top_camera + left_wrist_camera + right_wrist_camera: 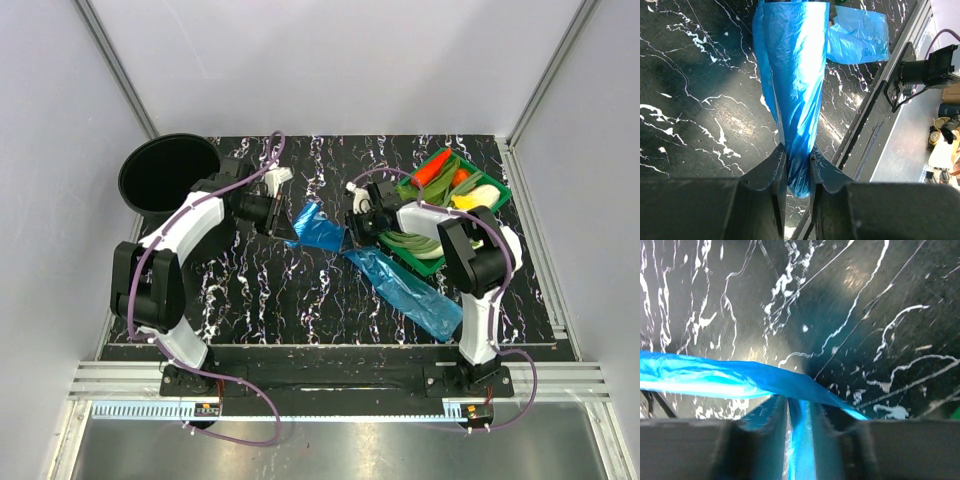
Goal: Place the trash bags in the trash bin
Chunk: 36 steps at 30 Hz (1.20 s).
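- Right now one trash bag (318,228) hangs as a taut blue band above the worktop (250,290), stretched between the two claws.
- The bag's loose end lies flat on the worktop, near the right arm's base.
- Left claw (797,156): narrow, clamped on the bunched end of the stretched bag.
- Right claw (799,405): narrow, with blue film running between its fingers; whether they pinch it, I cannot tell.
- Trash bin (122,178): upright at the far left corner, beyond the left arm and well apart from the bag.
- Green tray (497,180) of vegetables: far right, behind the right arm.
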Motion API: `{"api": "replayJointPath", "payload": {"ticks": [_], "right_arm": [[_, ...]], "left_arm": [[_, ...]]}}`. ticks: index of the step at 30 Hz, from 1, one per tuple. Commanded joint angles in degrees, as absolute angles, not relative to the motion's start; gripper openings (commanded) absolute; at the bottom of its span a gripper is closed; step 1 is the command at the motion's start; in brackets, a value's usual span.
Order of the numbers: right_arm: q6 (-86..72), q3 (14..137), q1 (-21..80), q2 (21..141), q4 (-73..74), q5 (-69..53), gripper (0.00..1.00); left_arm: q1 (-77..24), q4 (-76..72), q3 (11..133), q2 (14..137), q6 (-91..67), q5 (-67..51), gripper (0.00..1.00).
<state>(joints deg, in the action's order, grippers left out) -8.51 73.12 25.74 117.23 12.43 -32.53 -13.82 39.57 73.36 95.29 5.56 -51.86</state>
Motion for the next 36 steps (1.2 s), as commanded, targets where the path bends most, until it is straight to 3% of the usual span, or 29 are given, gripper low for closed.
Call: {"api": "replayJointPath", "payload": {"ticks": [1, 5, 8, 17, 21, 28, 36], "right_arm": [[-0.4, 71.5, 24.7, 111.3, 20.9, -31.6, 0.53], [5.1, 71.2, 26.1, 105.9, 24.6, -35.0, 0.78], [8.8, 71.8, 27.2, 102.1, 27.3, -35.2, 0.87], [15.0, 69.7, 27.6, 94.5, 17.7, -31.6, 0.93], [19.6, 71.5, 27.5, 97.7, 15.8, -32.8, 0.95], [18.5, 65.5, 25.2, 101.6, -3.6, -45.8, 0.96], [19.6, 64.7, 24.9, 104.2, -9.0, -54.2, 0.93]], "left_arm": [[-13.5, 39.6, 76.4, 93.6, 6.6, -52.1, 0.00], [-14.4, 43.0, 81.2, 96.8, 9.4, -52.5, 0.00], [-15.1, 44.5, 83.8, 98.4, 10.7, -53.0, 0.00], [-16.0, 51.1, 86.7, 101.0, 21.7, -56.3, 0.00], [-16.1, 53.7, 87.3, 101.2, 25.3, -58.0, 0.00], [-16.2, 64.1, 92.1, 104.1, 35.7, -63.3, 0.00], [-16.1, 70.3, 94.4, 107.0, 41.3, -65.0, 0.00]]}}
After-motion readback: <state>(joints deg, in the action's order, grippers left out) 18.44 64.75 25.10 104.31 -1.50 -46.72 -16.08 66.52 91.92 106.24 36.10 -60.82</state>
